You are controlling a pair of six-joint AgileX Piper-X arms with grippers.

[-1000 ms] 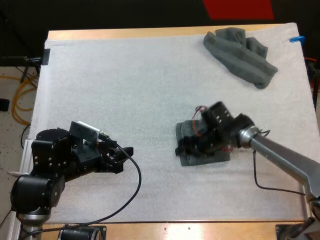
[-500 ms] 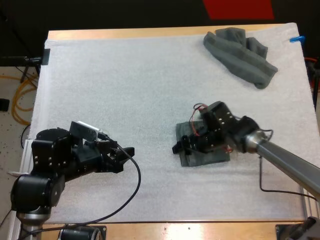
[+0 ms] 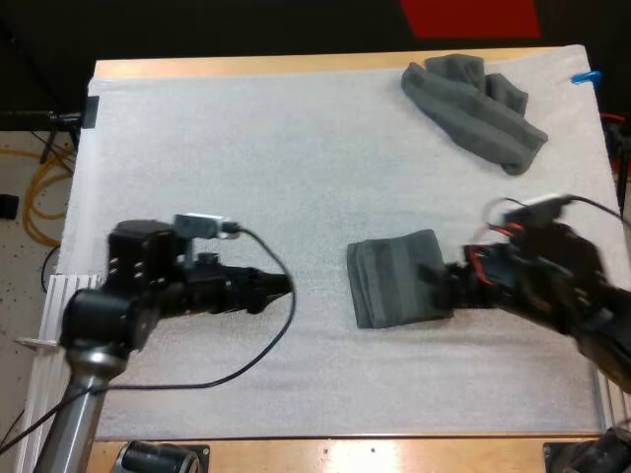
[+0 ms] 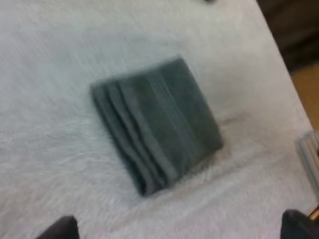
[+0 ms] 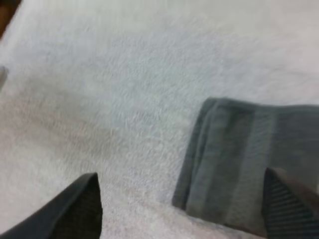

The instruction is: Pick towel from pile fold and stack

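The bench and its white mat carry two towels, both lying where they lay a second ago. One crumpled towel sits by the far right corner. One folded towel lies flat to the right of the bench's middle, a little toward the near edge, its layered folds facing left. The right arm, which was down on that towel a second ago, has drawn back toward the right edge, so the towel is now uncovered. The right pincer hangs at its right side with fingers spread wide and holding nothing, one finger over the cloth and the other over bare mat. The left arm has reached out from the near left corner toward the folded towel. The left pincer is short of it, also wide open and empty.
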